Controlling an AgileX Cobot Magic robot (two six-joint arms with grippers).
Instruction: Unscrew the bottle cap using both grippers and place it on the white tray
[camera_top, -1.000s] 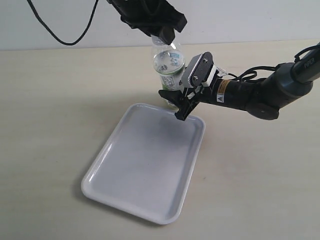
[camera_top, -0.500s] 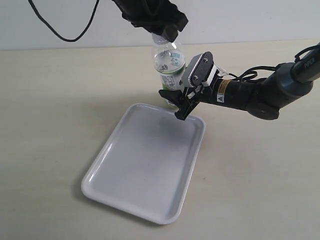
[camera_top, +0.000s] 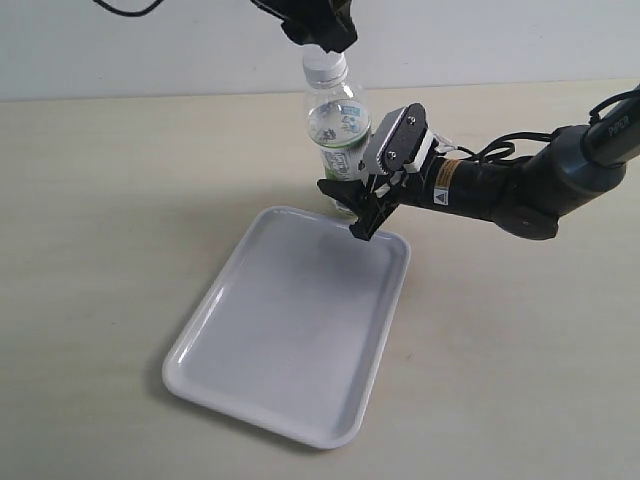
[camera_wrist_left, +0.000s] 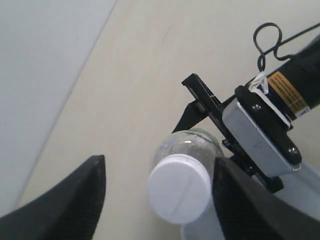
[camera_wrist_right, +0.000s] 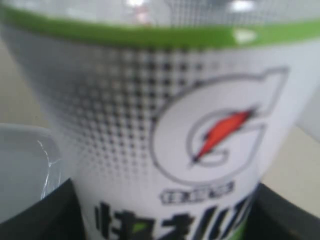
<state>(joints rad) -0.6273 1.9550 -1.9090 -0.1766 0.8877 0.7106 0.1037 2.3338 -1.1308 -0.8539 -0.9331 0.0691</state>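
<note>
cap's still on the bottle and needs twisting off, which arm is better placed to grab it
Left. The left arm hangs right over the cap, jaws open on either side of it. The right arm is taken up, jaws clamped on the bottle, holding it upright.

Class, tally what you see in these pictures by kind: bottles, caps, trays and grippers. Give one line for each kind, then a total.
bottle: 1
cap: 1, white, on the bottle
tray: 1, white
grippers: 2, the left gripper and the right gripper
Total: 5
</note>
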